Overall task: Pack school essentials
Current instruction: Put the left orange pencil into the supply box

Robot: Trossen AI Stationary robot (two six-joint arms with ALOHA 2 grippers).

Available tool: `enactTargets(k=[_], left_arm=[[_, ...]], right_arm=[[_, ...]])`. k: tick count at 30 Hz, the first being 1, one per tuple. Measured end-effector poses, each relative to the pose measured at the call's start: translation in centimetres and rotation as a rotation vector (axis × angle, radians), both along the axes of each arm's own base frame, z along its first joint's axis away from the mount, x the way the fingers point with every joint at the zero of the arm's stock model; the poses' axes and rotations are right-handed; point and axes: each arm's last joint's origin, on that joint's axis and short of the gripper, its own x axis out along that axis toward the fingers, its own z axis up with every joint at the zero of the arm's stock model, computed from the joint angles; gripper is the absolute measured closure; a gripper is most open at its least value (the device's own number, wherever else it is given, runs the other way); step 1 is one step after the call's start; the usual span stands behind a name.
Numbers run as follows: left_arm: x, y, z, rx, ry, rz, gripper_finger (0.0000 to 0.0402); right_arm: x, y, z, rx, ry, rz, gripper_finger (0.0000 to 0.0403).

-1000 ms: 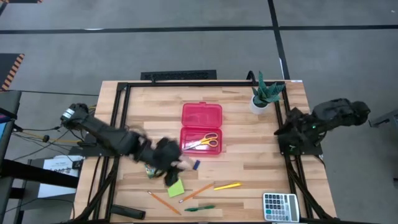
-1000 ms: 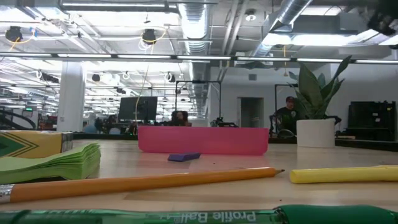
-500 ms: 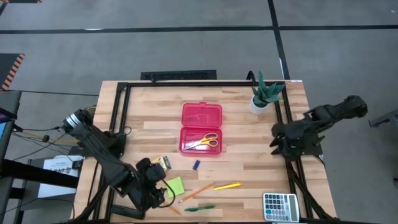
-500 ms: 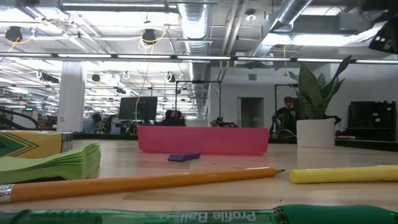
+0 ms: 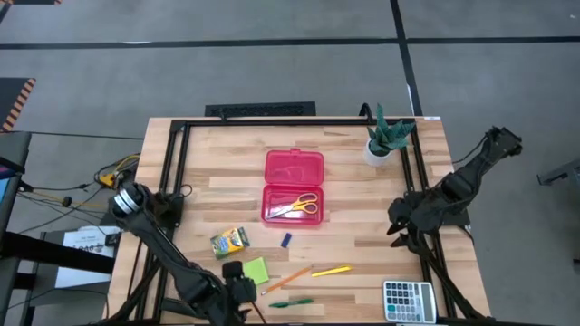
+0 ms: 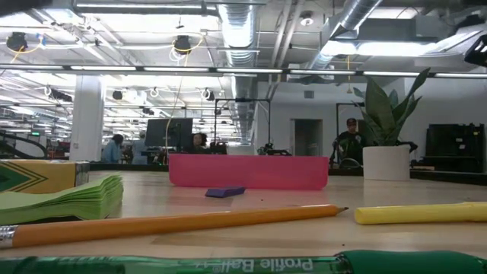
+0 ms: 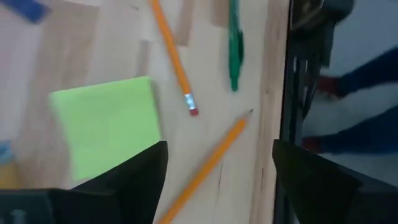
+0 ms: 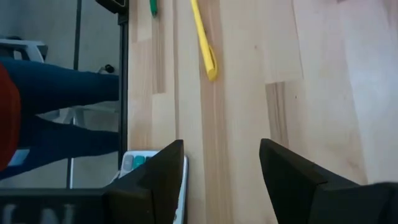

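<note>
Left fingers spread apart and empty, low over the desk's front edge, left of its middle. Just ahead of them: lime sticky-note pad flat on the wood, one orange pencil with its eraser end beside the pad, a second orange pencil slanting between the finger tips without touching either, green pen farther on along the front edge. Touching none of these.

Seen from above: sticky-note pad just beside the left arm's head, yellow-green crayon box behind the pad, tiny blue eraser to the right of the box, yellow pen and green pen toward the front. Pink case open at the desk's middle, orange-yellow-handled scissors lying in its front half.

Right fingers likewise parted and gripping nothing, near the desk's right edge. Yellow pen well ahead of them, grey calculator just beside one finger; calculator at the front right corner. White-potted plant at the back right corner.

Readable on the green pen from desk height: "Profile Ball". Crayon box showing green and yellow chevrons, no legible wording. A person's legs in blue beyond the desk's front edge.
</note>
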Motion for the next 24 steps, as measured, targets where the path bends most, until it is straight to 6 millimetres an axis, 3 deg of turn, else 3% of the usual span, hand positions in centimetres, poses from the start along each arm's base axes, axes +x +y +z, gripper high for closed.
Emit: enactTargets(k=[7, 13, 19, 24], left_arm=[[0.8, -0.9, -4.4, 0.077, 0.087, -0.093, 0.0144], [0.9, -1.1, -5.3, 0.080, 0.116, -0.126, 0.0169], [0.9, -1.5, -7.4, 0.095, 0.207, -0.255, 0.0262], [1.4, -0.9, -7.8, 0.099, 0.238, -0.248, 0.0340]], right_arm=[[-0.4, 0.6, 0.0, 0.037, 0.030, -0.015, 0.0186], [-0.4, 0.8, 0.0, 0.045, 0.027, -0.009, 0.0188], [-0.4, 0.8, 0.1, 0.051, 0.020, -0.032, 0.0189], [-0.2, 0.9, 0.2, 0.068, 0.002, -0.033, 0.0191]])
